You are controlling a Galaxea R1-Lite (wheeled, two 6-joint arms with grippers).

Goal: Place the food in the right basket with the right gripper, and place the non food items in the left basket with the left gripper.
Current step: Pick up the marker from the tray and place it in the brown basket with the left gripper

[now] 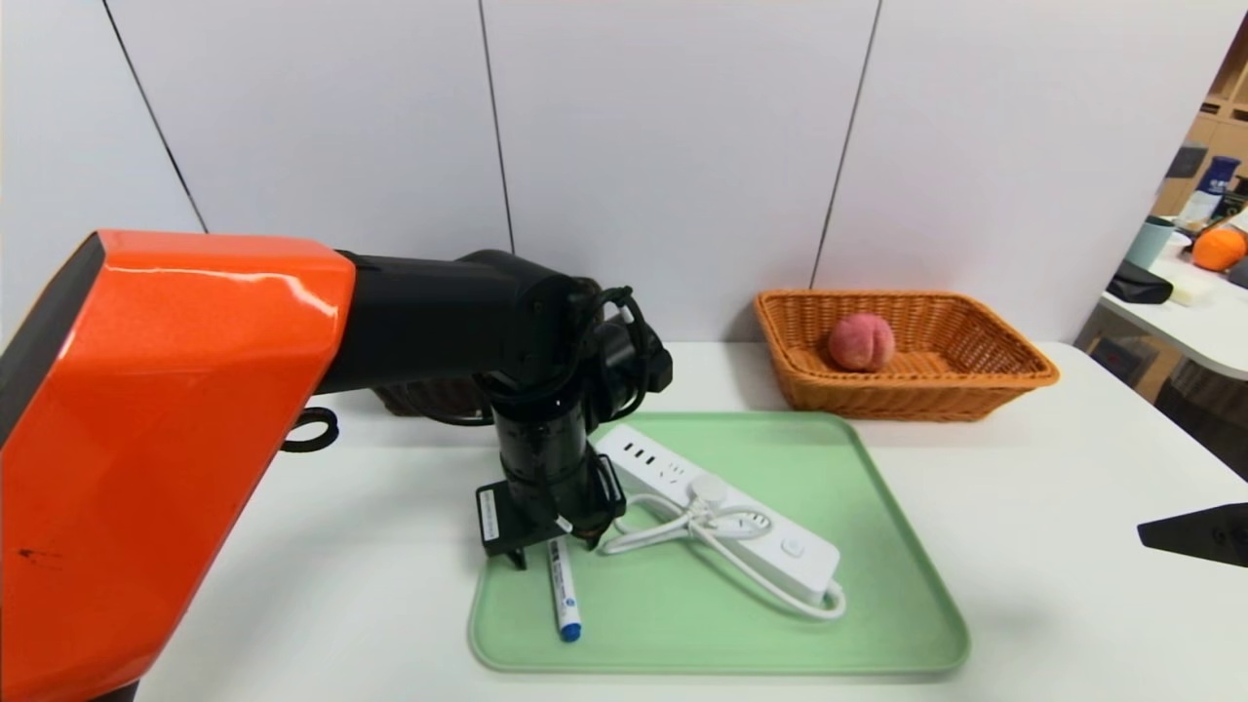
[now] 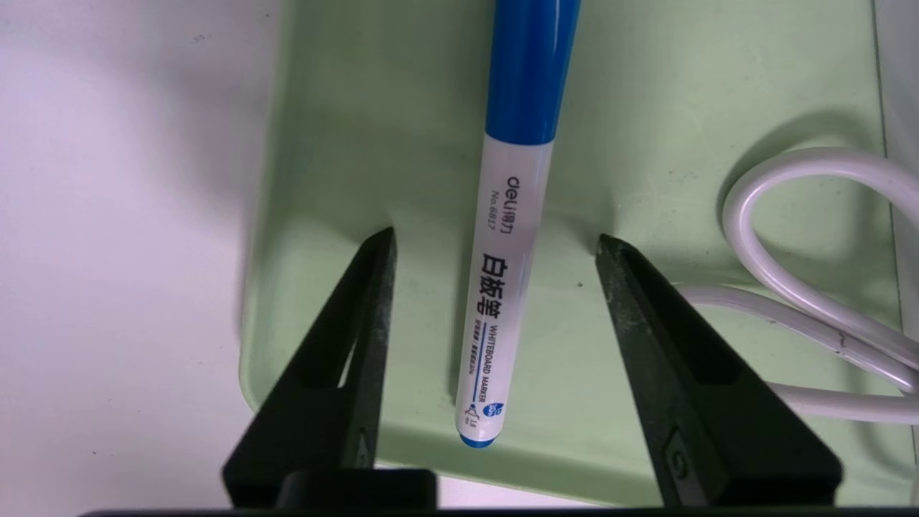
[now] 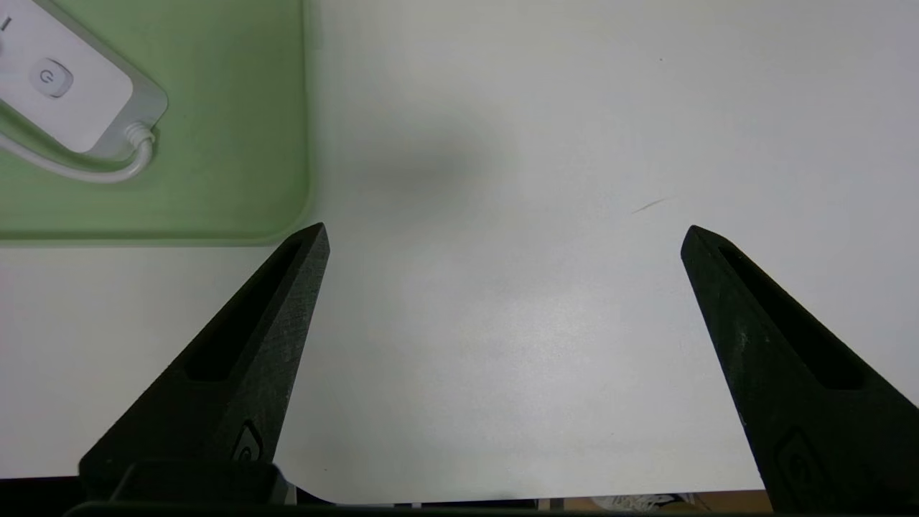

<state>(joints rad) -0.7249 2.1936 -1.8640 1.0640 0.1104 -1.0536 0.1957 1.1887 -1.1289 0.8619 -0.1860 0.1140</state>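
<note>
The white marker (image 1: 564, 590) with blue cap lies on the green tray (image 1: 877, 585) near its front left. My left gripper (image 1: 553, 551) is down over the marker's far end. In the left wrist view the marker (image 2: 502, 287) lies between the fingers of this gripper (image 2: 495, 235), which is open with a gap on both sides. The white power strip (image 1: 721, 507) with its cord (image 2: 790, 287) lies beside it on the tray. The peach (image 1: 862, 341) sits in the orange right basket (image 1: 975, 375). The dark left basket (image 1: 429, 398) is mostly hidden behind my left arm. My right gripper (image 3: 502, 230) hangs open over bare table.
The tray's corner (image 3: 237, 143) and the power strip's end (image 3: 57, 79) show beside my right gripper. A second table (image 1: 1199, 331) with cups and an orange object stands at the far right. The white wall runs close behind the baskets.
</note>
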